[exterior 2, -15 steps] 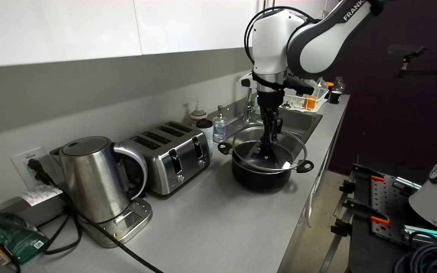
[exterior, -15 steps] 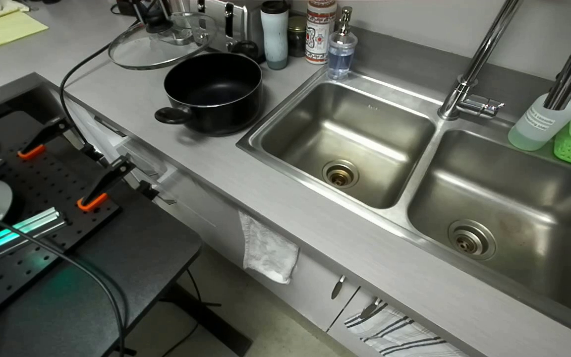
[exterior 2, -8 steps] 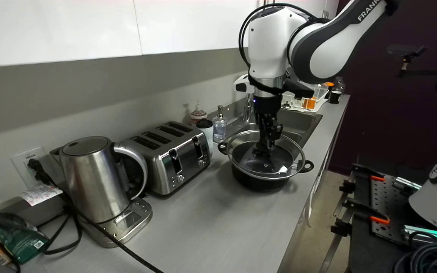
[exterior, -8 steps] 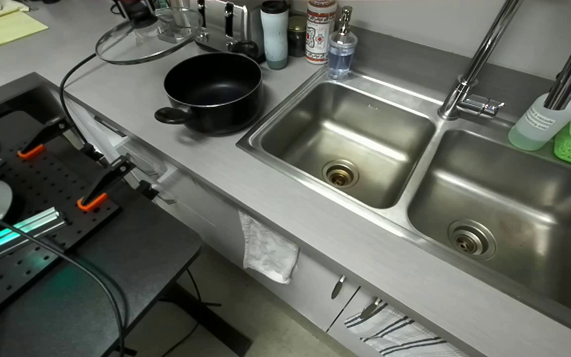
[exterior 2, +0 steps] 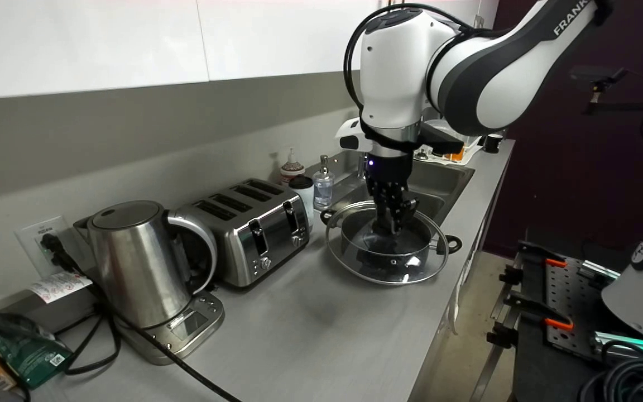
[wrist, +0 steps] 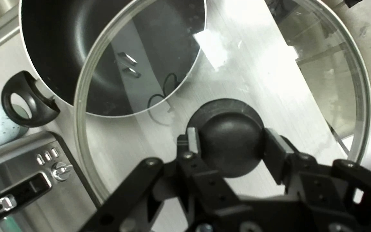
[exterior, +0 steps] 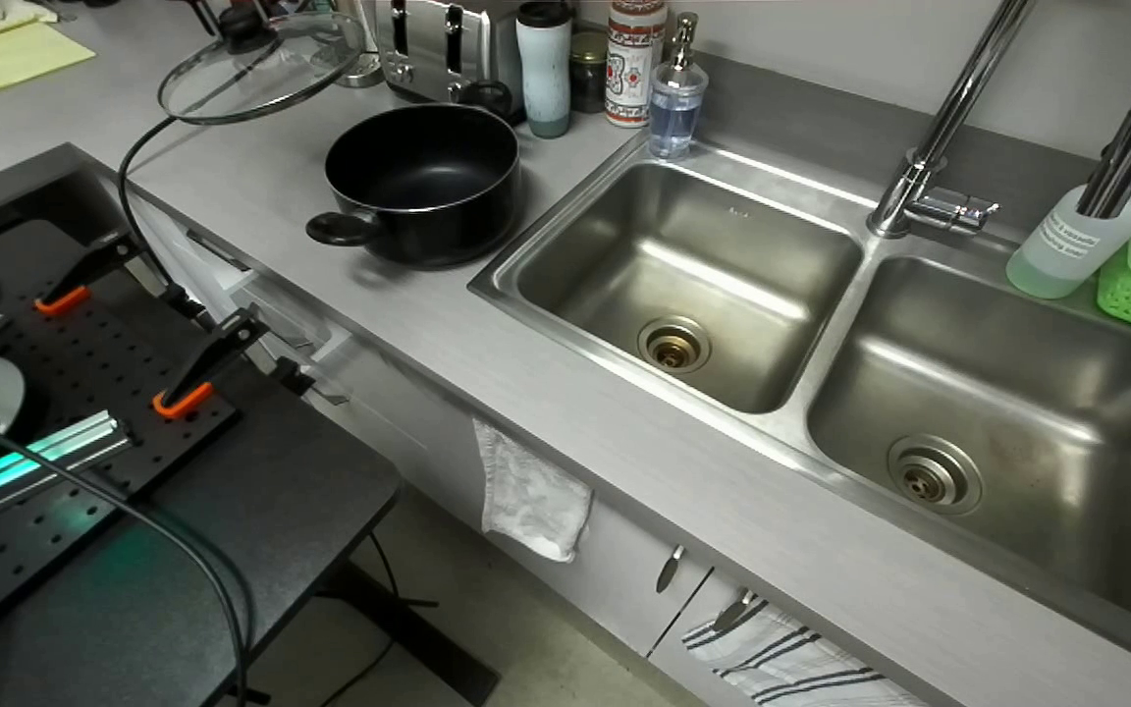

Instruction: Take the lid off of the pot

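Note:
My gripper (wrist: 232, 138) is shut on the black knob (wrist: 233, 141) of the glass lid (wrist: 153, 138), with one finger pad on each side of the knob. The lid is off the pot and held in the air. In an exterior view the lid (exterior: 300, 79) hangs beside the pot (exterior: 428, 226), slightly tilted. In an exterior view my gripper (exterior 2: 391, 218) points down onto the lid (exterior 2: 377, 273), which stands in front of the pot, whose side handle (exterior 2: 453, 244) shows. In the wrist view the lid overlaps part of the open, empty pot (wrist: 53, 42).
A steel toaster (exterior 2: 268, 240) stands by the wall, with a kettle (exterior 2: 132, 262) beside it. A black cable (exterior 2: 182, 363) runs over the counter (exterior 2: 321, 346). A travel cup (exterior: 546, 74) and soap dispenser (exterior: 675, 108) stand near the sink (exterior: 605, 324).
My gripper has carried the lid away from the pot, toward the kettle side of the counter. The lid appears larger and lower in an exterior view. The pot has not moved.

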Controlling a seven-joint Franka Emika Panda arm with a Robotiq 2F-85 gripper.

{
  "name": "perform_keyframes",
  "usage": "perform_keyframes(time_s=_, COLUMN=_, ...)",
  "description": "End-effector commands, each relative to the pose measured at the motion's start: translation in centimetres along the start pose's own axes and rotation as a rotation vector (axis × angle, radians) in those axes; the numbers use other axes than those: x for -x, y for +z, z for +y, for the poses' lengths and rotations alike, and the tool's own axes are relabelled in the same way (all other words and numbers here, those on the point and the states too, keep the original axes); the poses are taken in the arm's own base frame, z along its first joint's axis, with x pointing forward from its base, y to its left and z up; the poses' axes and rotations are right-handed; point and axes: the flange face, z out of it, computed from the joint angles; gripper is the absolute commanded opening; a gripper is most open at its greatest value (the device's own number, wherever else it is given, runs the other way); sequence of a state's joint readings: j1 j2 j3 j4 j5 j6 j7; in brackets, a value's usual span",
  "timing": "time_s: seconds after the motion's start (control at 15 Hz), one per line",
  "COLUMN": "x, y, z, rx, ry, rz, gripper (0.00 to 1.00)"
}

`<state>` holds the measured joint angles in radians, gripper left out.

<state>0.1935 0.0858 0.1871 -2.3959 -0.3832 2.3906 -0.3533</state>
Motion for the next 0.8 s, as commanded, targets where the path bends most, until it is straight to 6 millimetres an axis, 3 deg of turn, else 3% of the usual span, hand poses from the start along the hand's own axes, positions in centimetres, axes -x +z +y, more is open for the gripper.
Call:
perform_keyframes(time_s=0.0, x=-1.8, y=-0.6, z=-1.1, rx=0.036, ry=-0.051, rz=-0.009, gripper=0.25)
perform_keyframes(time_s=0.73, x=-7.5, y=2.0, z=-3.7, rx=0.048, ry=-0.216, rz=-0.046, gripper=0.25)
